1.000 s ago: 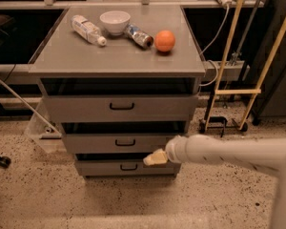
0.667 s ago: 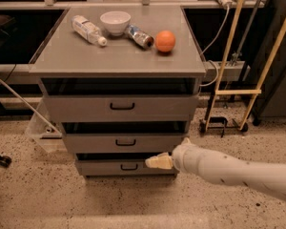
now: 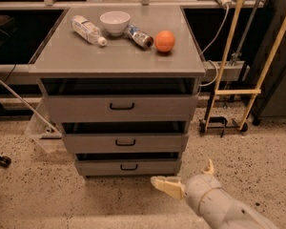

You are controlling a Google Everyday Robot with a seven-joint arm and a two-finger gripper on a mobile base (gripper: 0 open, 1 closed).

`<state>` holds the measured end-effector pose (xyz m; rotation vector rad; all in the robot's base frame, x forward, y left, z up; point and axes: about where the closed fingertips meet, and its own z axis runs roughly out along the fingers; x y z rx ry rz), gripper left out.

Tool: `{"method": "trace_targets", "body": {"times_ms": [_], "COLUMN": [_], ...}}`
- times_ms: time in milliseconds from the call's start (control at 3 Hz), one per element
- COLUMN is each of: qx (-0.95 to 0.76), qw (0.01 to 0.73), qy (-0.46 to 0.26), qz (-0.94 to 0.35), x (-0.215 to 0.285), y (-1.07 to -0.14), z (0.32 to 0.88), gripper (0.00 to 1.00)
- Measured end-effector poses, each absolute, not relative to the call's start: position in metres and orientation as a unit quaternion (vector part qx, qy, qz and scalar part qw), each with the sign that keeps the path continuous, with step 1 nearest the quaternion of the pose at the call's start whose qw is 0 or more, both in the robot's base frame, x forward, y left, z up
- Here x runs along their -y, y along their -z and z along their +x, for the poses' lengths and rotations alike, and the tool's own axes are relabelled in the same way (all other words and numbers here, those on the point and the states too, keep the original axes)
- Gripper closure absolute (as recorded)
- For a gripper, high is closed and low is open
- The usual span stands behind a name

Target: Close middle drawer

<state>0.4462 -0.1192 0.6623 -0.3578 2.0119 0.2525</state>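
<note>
Low at right, apart from the grey cabinet [image 3: 117, 66], the beige two-finger gripper [image 3: 182, 175] hovers, jaws released, empty. The grey metal middle drawer [image 3: 157, 142] appears slightly proud. Step: approach. Next: contact its front, push straight inward.

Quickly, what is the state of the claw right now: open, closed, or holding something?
Claw: open, holding nothing; it is low in the view, below and to the right of the middle drawer, not touching it.
</note>
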Motion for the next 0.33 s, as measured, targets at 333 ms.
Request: {"method": "trace_targets", "body": {"times_ms": [333], "qx": [-0.840], "qw": [0.526], "qy": [-0.086], "qz": [-0.103], "x": [0.1517], "y": [-0.6597], "z": [0.4130], "gripper": [0.00]}}
